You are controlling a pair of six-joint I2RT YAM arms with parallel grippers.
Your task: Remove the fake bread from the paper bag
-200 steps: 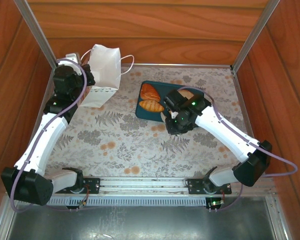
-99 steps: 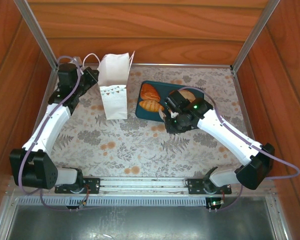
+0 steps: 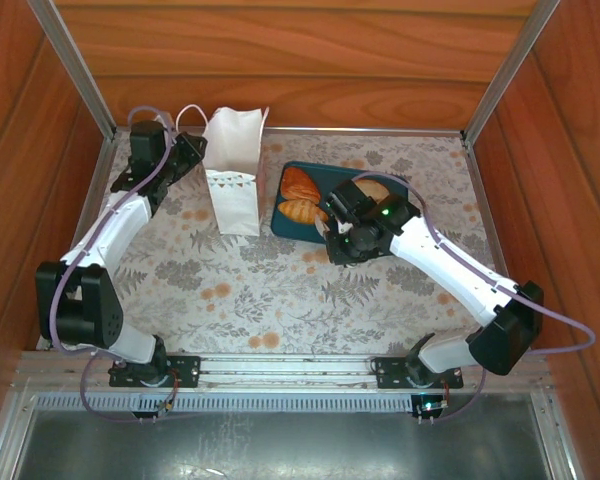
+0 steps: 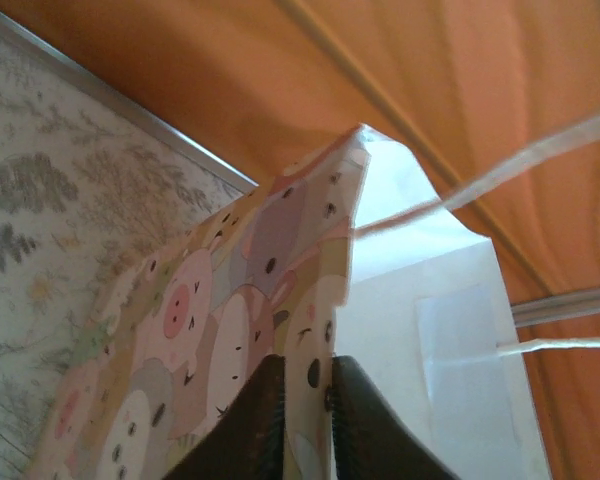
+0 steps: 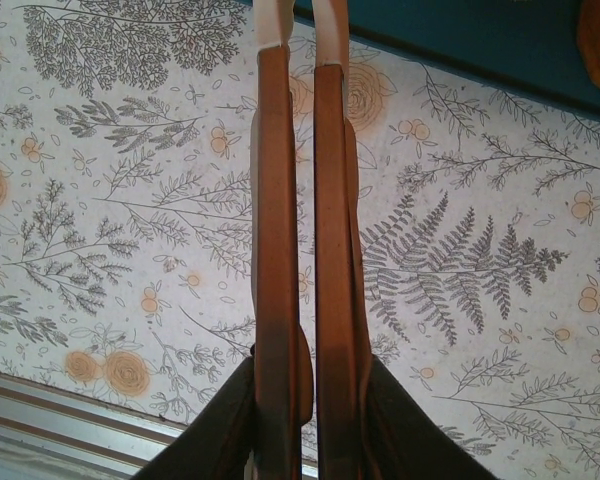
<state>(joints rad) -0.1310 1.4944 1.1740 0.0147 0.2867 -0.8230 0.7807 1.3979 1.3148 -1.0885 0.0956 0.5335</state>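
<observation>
The white paper bag [image 3: 232, 185] stands upright at the back left, its mouth open upward. My left gripper [image 3: 193, 155] is at its top left edge. In the left wrist view the bag's printed wall [image 4: 210, 330] passes between my left gripper [image 4: 308, 400], whose jaws stand slightly apart on either side of it. Two golden pieces of fake bread [image 3: 301, 197] lie on the teal tray [image 3: 288, 228], and a paler piece [image 3: 373, 188] lies behind my right arm. My right gripper [image 3: 337, 232] is shut on long brown tongs [image 5: 285, 200], whose tips reach the tray's edge [image 5: 460, 40].
Wooden walls enclose the table on three sides, and the bag stands close to the back wall. The bag's thin loop handles [image 4: 500, 165] hang beside the left gripper. The flowered cloth [image 3: 270, 290] covers the middle and front.
The bag went from tilted and lifted to standing upright on the cloth. My left arm came down and moved to the right and its jaws parted. The right arm barely moved.
</observation>
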